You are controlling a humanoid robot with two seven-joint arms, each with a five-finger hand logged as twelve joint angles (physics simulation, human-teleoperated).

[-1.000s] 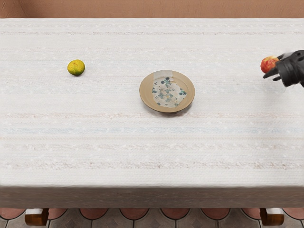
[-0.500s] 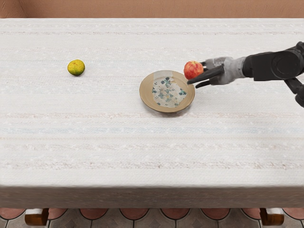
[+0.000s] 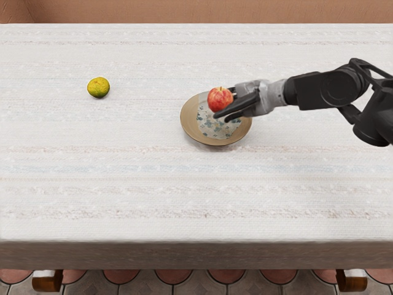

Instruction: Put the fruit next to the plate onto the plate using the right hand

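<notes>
Where the dark right arm (image 3: 322, 89) reaches in from the right edge, you find item one: the right robot hand (image 3: 244, 100), grey at the palm with dark fingers (image 3: 236, 109), closed around a red apple (image 3: 219, 98). The fingers curl round the apple's right side and beneath it. Item two, the apple: red with a yellowish patch, it shows over the upper middle part of the plate, its top reaching past the far rim. You cannot tell from this view whether it is raised above the plate or touching it. Item three, the plate (image 3: 191, 126): round, with a tan rim and a pale centre in a blue-green speckled pattern, it lies flat near the middle of the worktop. Item four, a small yellow-green citrus fruit (image 3: 98, 87): it rests on the worktop well apart from the plate, to its left and a little farther back, with nothing touching it. Item five, the worktop (image 3: 184, 196): long, it is covered by a whitish cloth with faint horizontal stripes, whose front edge hangs down across the lower part of the view. Beneath that edge you see reddish floor tiles (image 3: 173, 276) and a wooden table foot (image 3: 46, 281) near each lower corner. Behind the far edge runs a brown wall (image 3: 184, 11).
</notes>
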